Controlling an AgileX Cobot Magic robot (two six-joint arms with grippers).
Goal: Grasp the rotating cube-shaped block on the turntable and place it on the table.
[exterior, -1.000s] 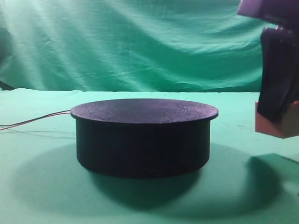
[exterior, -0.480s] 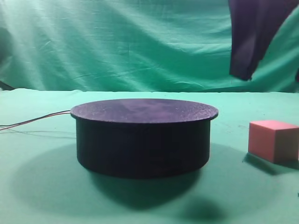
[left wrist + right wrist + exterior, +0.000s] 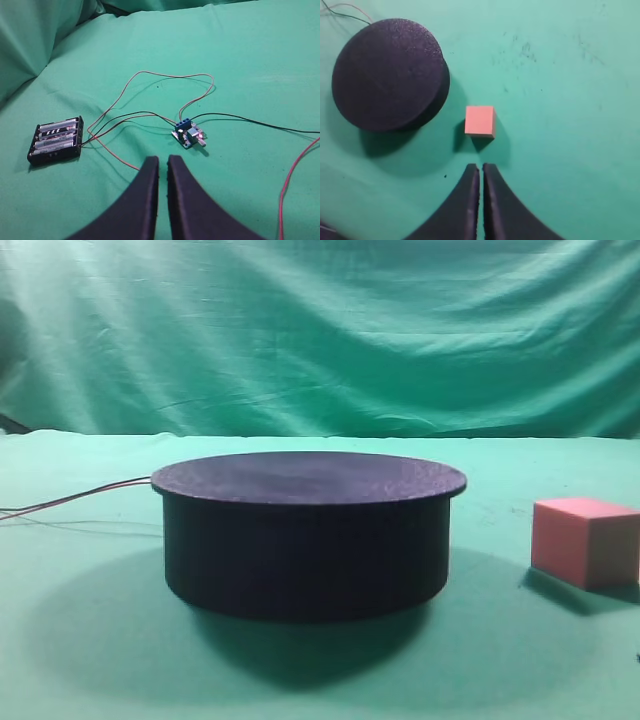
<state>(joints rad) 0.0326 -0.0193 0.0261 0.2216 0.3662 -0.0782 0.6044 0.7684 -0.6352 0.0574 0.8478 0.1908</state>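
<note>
Since the earlier frames the block (image 3: pixel 586 541) has gone from hanging in the right gripper's hold to resting on the table (image 3: pixel 90 660), and the dark arm that was above it has left the exterior view entirely. Block now sits on the green cloth, just beside the turntable (image 3: pixel 305 535) but apart from it; turntable top is bare. In the right wrist view the block (image 3: pixel 480 121) lies ahead of the right gripper (image 3: pixel 480 172), clear of the fingertips, with the turntable (image 3: pixel 387 72) ahead and off to the fingers' left. Fingers there are pressed together with only a hairline slit, holding nothing. Judgement: grasp and placement are done; nothing evidently left except parking the arm. Left gripper (image 3: pixel 162 165) likewise nearly closed and empty, hovering over a battery holder (image 3: pixel 55 141) ahead-left of its fingers and a small circuit board (image 3: pixel 189 135) ahead-right, joined by loose wires (image 3: pixel 150 80). Hard to tell: whether the turntable is spinning; block's right edge is cut off in the exterior view.
</note>
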